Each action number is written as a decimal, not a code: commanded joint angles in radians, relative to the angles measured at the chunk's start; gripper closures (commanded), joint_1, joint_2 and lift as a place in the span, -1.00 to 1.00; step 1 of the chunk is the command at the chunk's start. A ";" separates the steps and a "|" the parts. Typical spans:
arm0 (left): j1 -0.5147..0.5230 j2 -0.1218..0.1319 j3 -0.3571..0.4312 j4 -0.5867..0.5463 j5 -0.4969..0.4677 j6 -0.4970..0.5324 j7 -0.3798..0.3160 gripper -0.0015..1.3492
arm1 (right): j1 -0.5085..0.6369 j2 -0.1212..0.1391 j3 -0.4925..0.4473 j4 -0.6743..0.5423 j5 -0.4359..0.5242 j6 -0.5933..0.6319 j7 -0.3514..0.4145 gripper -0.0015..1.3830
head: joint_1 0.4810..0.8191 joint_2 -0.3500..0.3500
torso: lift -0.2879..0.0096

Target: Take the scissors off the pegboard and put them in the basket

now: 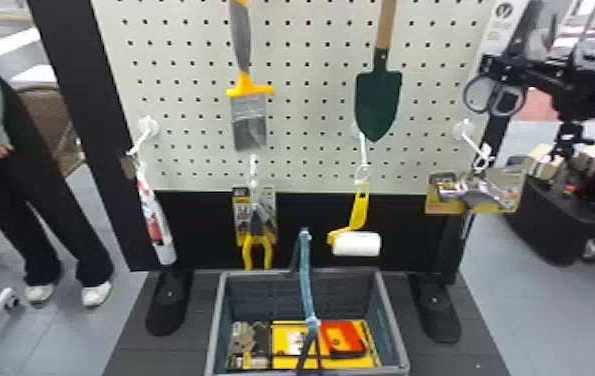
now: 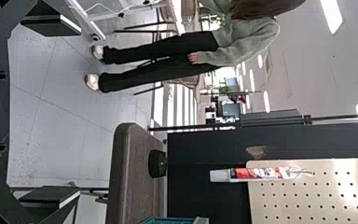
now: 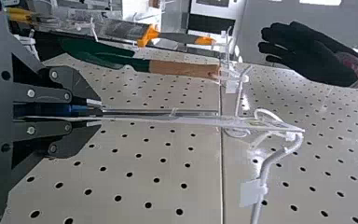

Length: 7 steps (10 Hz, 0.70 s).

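Blue-handled scissors [image 1: 494, 97], with their card [image 3: 168, 119], are pinched by the right pincer [image 3: 95, 113] at the pegboard's [image 1: 311, 110] right edge. The card's far end meets a white hook [image 3: 275, 157]; it should be eased outward past the tip, untwisted, before being lowered into the basket [image 1: 396, 320] below the pegboard. The left pincer [image 2: 79, 111] is spread.

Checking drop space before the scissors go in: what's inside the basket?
Basket: yellow pack, red case at its right, grey item at left. The handle hides a strip; anything underneath the pack is covered.
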 commanded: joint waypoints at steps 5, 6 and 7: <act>0.001 0.002 -0.003 0.002 0.002 -0.002 0.000 -0.85 | 0.028 -0.013 -0.070 -0.070 -0.013 0.002 -0.017 0.69 | -0.60 0.00 | 0.26; -0.001 0.000 -0.005 0.002 0.002 -0.002 0.000 -0.85 | 0.062 -0.006 -0.085 -0.097 -0.025 0.006 -0.037 0.69 | -0.60 0.00 | 0.26; -0.004 0.002 -0.005 0.005 0.002 -0.002 0.000 -0.85 | 0.107 0.007 -0.111 -0.141 -0.037 0.021 -0.067 0.69 | -0.60 0.00 | 0.26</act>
